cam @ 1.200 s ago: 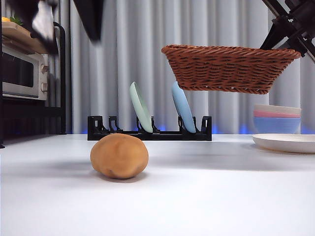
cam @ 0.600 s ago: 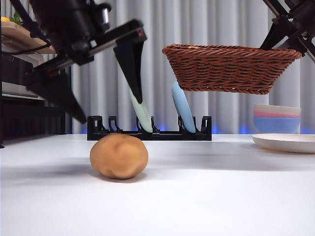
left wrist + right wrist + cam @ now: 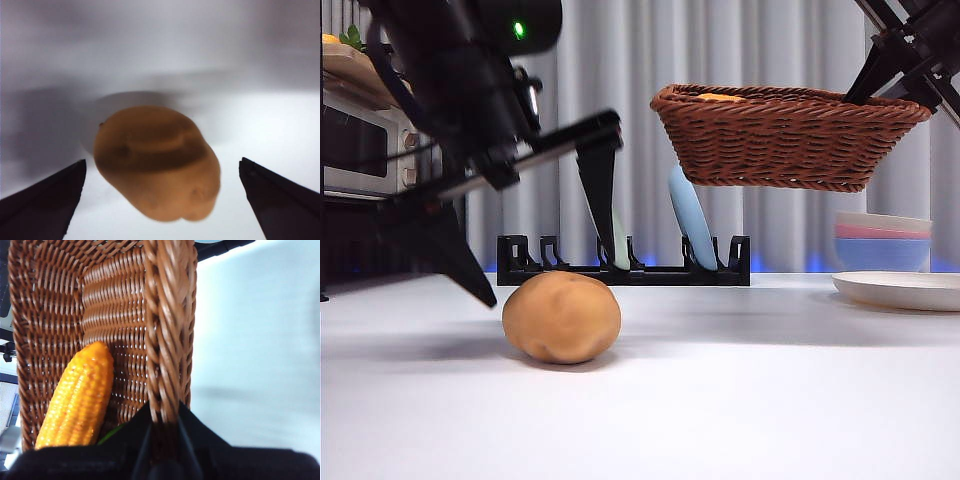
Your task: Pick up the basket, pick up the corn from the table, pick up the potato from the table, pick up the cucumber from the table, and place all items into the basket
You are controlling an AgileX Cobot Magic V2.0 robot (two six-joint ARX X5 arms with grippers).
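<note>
The tan potato [image 3: 561, 317] lies on the white table [image 3: 740, 400]. My left gripper [image 3: 548, 282] is open just above it, one jaw on each side, not touching. In the left wrist view the potato [image 3: 157, 162] sits between the spread jaws of my left gripper [image 3: 162, 161]. My right gripper [image 3: 895, 75] is shut on the rim of the brown wicker basket [image 3: 785, 140] and holds it high at the right. In the right wrist view the corn [image 3: 77, 395] lies inside the basket [image 3: 167, 325], with a green sliver of cucumber [image 3: 112, 434] beside it, close to my right gripper [image 3: 162, 425].
A black dish rack [image 3: 620, 270] with a green and a blue plate [image 3: 690, 215] stands behind the potato. Stacked bowls [image 3: 882, 240] and a white plate [image 3: 900, 290] are at the right. A microwave [image 3: 365, 145] on a shelf is at the left.
My left arm has come down from the top left, and its open jaws now straddle the potato. The basket and potato have stayed in place.
</note>
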